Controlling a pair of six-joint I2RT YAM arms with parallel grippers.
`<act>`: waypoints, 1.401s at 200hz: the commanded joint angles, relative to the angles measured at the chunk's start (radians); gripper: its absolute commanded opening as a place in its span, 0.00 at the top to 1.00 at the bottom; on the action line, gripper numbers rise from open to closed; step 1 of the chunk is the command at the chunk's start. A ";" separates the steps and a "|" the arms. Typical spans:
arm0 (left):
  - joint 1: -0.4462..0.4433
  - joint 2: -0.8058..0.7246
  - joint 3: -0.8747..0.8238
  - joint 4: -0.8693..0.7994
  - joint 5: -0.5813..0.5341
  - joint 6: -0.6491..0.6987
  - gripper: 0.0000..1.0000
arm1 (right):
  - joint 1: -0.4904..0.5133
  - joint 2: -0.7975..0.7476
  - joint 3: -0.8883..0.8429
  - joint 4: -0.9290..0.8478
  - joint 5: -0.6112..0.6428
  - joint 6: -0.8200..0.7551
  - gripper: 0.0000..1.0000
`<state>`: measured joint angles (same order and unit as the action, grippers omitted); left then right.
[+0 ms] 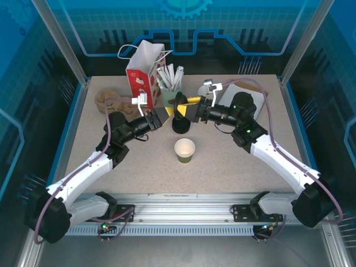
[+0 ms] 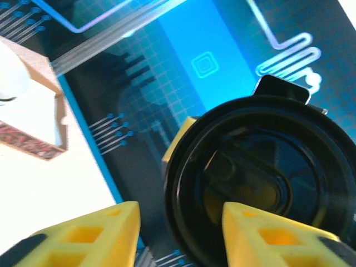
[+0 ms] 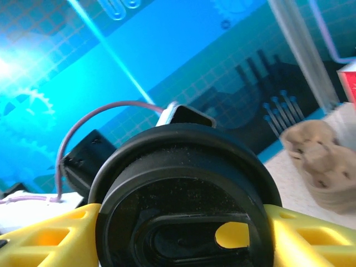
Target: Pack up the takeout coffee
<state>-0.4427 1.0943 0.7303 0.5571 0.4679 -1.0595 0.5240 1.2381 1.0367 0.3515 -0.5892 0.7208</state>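
Top external shows the round black plastic lid [image 1: 179,107] upright between both grippers, beyond the open small dark-green paper cup [image 1: 184,150] on the table [image 1: 250,158]. The right gripper [image 1: 191,109] is closing on the lid; the left gripper [image 1: 169,112] is opening to release it. I'd clear left, then level the lid over the cup.

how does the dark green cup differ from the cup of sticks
The dark cup is empty; the stick cup holds white sticks. The dark cup stands alone mid-table; the stick cup, a paler green, sits at the back beside the bag. Both stand upright, unlidded.
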 commanded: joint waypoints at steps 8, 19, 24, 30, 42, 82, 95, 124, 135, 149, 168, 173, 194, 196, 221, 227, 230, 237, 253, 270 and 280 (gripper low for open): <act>0.055 -0.072 -0.024 -0.306 -0.152 0.155 0.45 | -0.052 -0.081 0.026 -0.418 0.206 -0.175 0.37; 0.066 -0.097 -0.016 -0.424 -0.224 0.244 0.42 | -0.039 -0.073 0.066 -0.588 0.290 -0.259 0.38; 0.068 -0.108 -0.010 -0.470 -0.255 0.289 0.41 | -0.032 -0.066 0.081 -0.647 0.317 -0.290 0.38; 0.070 -0.116 0.000 -0.525 -0.291 0.341 0.38 | -0.019 -0.057 0.097 -0.712 0.355 -0.323 0.38; 0.070 -0.121 0.028 -0.627 -0.338 0.445 0.34 | 0.007 -0.037 0.119 -0.808 0.404 -0.369 0.38; 0.071 -0.128 0.086 -0.854 -0.423 0.634 0.24 | 0.133 0.061 0.185 -1.021 0.582 -0.465 0.38; 0.071 -0.142 0.080 -0.872 -0.434 0.655 0.23 | 0.173 0.103 0.211 -1.076 0.625 -0.481 0.39; 0.071 -0.154 0.066 -0.883 -0.432 0.673 0.21 | 0.239 0.218 0.275 -1.163 0.650 -0.505 0.40; 0.072 -0.154 0.066 -0.887 -0.424 0.676 0.21 | 0.259 0.263 0.306 -1.190 0.657 -0.513 0.41; 0.071 -0.154 0.062 -0.887 -0.423 0.681 0.21 | 0.276 0.310 0.342 -1.212 0.654 -0.522 0.41; 0.072 -0.156 0.057 -0.885 -0.418 0.679 0.20 | 0.296 0.375 0.396 -1.255 0.672 -0.537 0.42; 0.073 -0.159 0.058 -0.888 -0.419 0.679 0.20 | 0.301 0.387 0.407 -1.263 0.676 -0.540 0.42; 0.071 -0.172 0.051 -0.891 -0.424 0.685 0.20 | 0.312 0.441 0.457 -1.304 0.678 -0.553 0.42; 0.072 -0.171 0.051 -0.891 -0.425 0.685 0.20 | 0.312 0.446 0.459 -1.309 0.679 -0.554 0.42; 0.071 -0.191 0.045 -0.894 -0.432 0.687 0.20 | 0.316 0.485 0.497 -1.340 0.690 -0.569 0.42; 0.072 -0.196 0.043 -0.893 -0.434 0.688 0.20 | 0.316 0.491 0.504 -1.342 0.690 -0.570 0.42; 0.072 -0.197 0.042 -0.892 -0.435 0.688 0.20 | 0.316 0.494 0.508 -1.342 0.690 -0.571 0.42; 0.070 -0.202 0.039 -0.892 -0.438 0.688 0.20 | 0.316 0.502 0.513 -1.343 0.689 -0.574 0.42; 0.071 -0.209 0.036 -0.893 -0.440 0.689 0.20 | 0.317 0.523 0.529 -1.349 0.687 -0.580 0.42; 0.072 -0.215 0.036 -0.899 -0.442 0.693 0.20 | 0.316 0.544 0.544 -1.356 0.693 -0.583 0.42; 0.071 -0.218 0.037 -0.899 -0.441 0.694 0.20 | 0.315 0.549 0.546 -1.354 0.695 -0.583 0.42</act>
<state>-0.3763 0.8951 0.7811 -0.3180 0.0456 -0.3893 0.8265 1.7599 1.5471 -0.9604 0.0971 0.1581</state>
